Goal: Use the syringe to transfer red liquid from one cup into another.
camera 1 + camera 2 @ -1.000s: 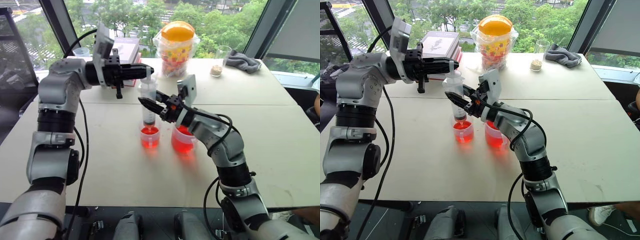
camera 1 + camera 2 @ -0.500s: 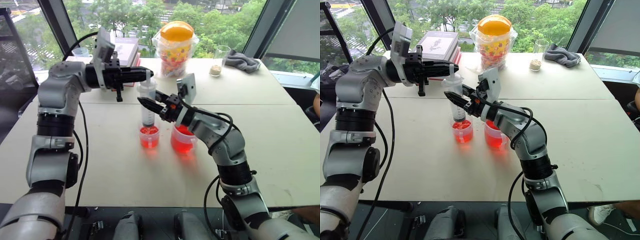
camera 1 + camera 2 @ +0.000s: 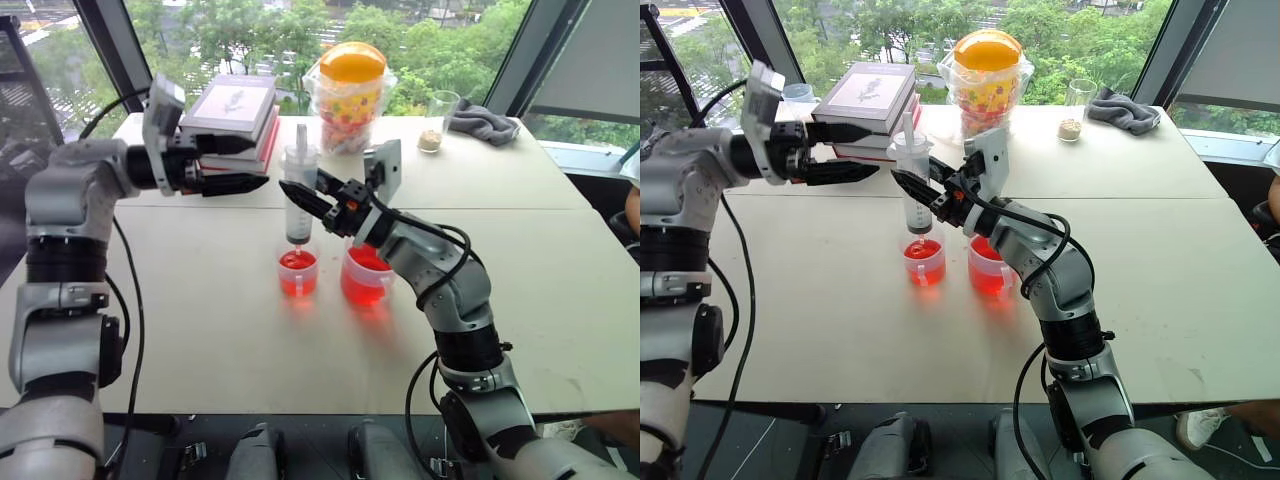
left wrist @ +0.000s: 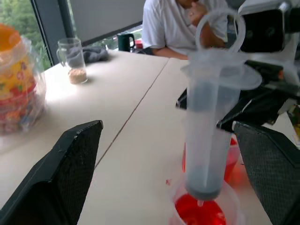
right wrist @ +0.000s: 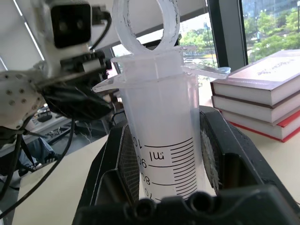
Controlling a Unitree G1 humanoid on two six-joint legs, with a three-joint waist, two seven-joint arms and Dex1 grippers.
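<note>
The right gripper (image 3: 305,197) is clamped on the barrel of the syringe (image 3: 298,205), holding it upright w/ its short tip just over the smaller cup (image 3: 298,272), which sits on the white table (image 3: 200,330) & holds red liquid (image 4: 199,212). In the right wrist view the black fingers (image 5: 225,154) press both sides of the clear barrel; printed scale reads "ml" beside tick marks, w/ partial digits below it, too cut off to read in full. The plunger's ring handle stands at the top of the barrel. The larger handled cup (image 3: 365,280), also glowing red, stands just beside the small one, on the robot's right, partly behind the right arm. The left gripper (image 3: 240,165) hangs apart from the syringe, off to the robot's left, jaws spread wide & grasping nothing; its two fingers (image 4: 65,173) frame the syringe in the left wrist view. Behind it, a stack of books (image 3: 236,118); cover text too small to read. Further back: a yellow-lidded jar (image 3: 352,92) of coloured bits, a glass w/ beige grains (image 3: 437,122), a grey cloth (image 3: 488,124). A person in a white shirt (image 4: 183,26) sits off the table's right side.
</note>
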